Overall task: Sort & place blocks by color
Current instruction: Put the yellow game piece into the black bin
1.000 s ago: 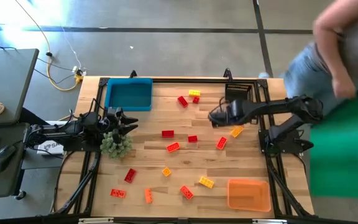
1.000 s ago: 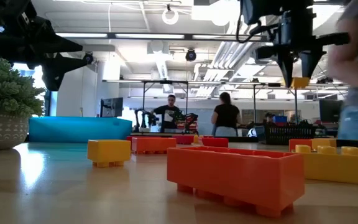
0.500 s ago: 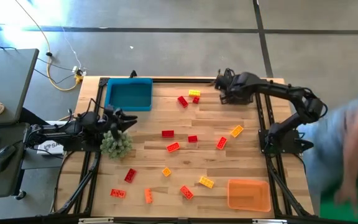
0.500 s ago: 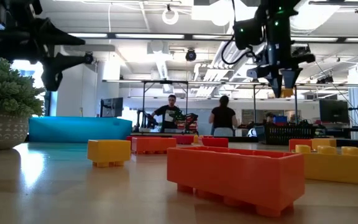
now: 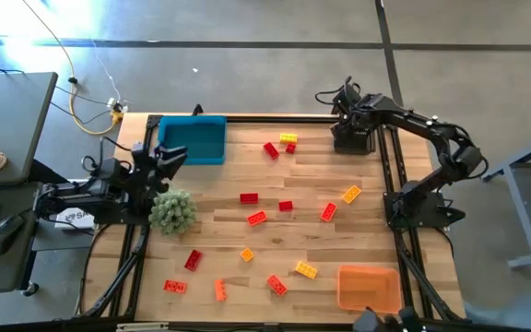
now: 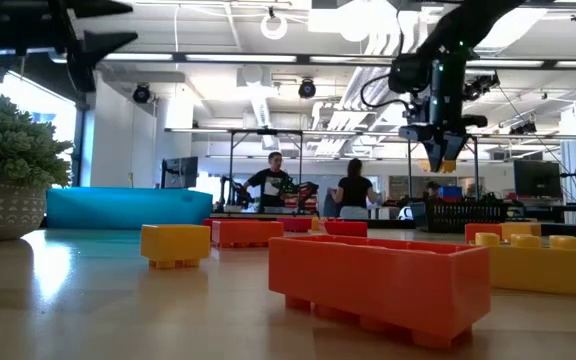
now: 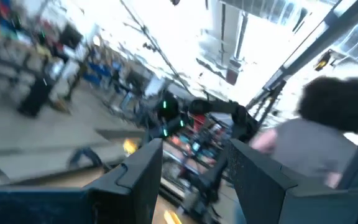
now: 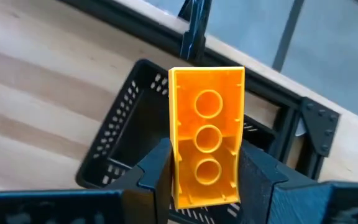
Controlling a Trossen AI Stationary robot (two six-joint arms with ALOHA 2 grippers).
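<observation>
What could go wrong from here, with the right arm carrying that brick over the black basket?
1. The right gripper clamps only the lower end of the yellow brick; it could pivot or slip early.
2. It hangs low above the black basket, near one corner; a drop from there might bounce off the rim onto the table.
3. The left gripper, open, hovers near the plant and could brush it.

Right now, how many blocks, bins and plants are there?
blocks on the table: 14
yellow block held in the right gripper: 1
bins: 3, namely the blue bin, the orange bin and the black basket
plant: 1
Total: 19
</observation>
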